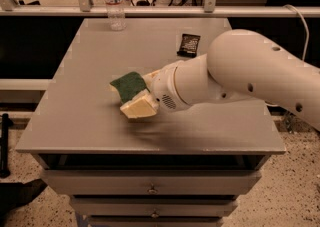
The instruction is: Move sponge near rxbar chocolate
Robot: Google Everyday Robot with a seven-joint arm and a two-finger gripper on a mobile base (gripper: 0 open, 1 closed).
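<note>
The sponge [128, 82], dark green on top, is held between my gripper's pale yellow pads [139, 107] over the middle of the grey table [80, 116]. My gripper [134, 94] is shut on it, with one pad below the sponge and the other at its right edge. The rxbar chocolate [189, 44], a small black bar with pale print, lies flat at the table's back right, apart from the sponge. My white arm [240, 76] reaches in from the right and passes just in front of the bar.
A clear plastic water bottle [114, 2] stands at the table's back left. A metal rail [150, 11] runs behind the table. Drawers [150, 188] sit under the tabletop.
</note>
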